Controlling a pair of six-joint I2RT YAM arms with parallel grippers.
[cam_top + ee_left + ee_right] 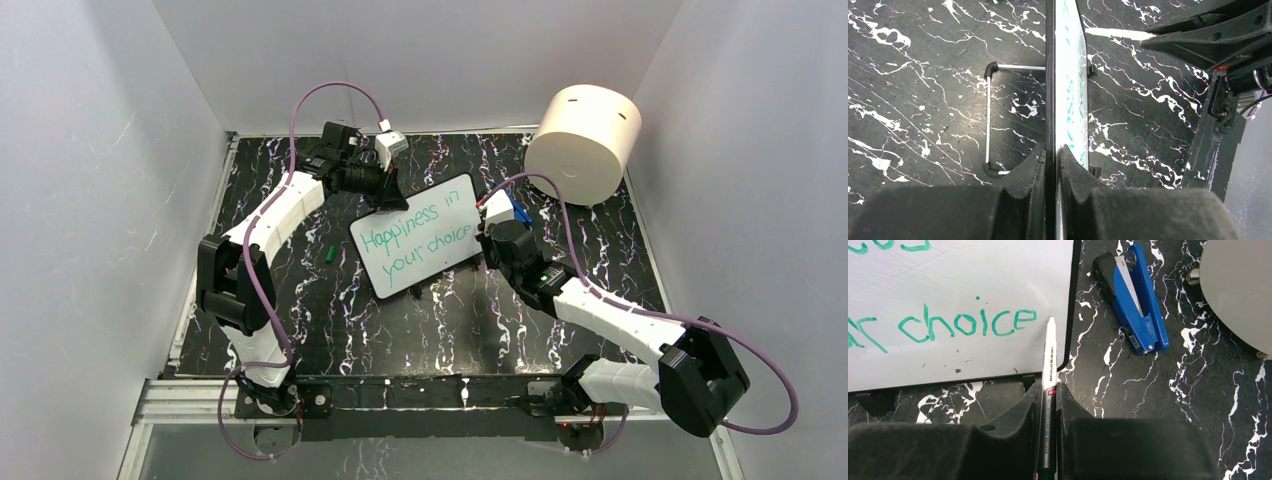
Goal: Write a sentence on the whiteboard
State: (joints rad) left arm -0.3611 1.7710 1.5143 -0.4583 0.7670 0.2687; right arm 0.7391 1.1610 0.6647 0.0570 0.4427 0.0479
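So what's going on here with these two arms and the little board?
Two robot arms are writing on a small whiteboard. The left gripper is clamped shut on the board's edge, apparently steadying it, while the right gripper is shut on a marker. The green sentence reads "Happiness in your choice". The marker's tip points just past the last word, near the board's edge, so the writing looks about finished.

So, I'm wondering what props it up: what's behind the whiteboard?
A thin wire stand with black corners reaches from the back of the whiteboard across the table, in the left wrist view. From above, the board covers it.
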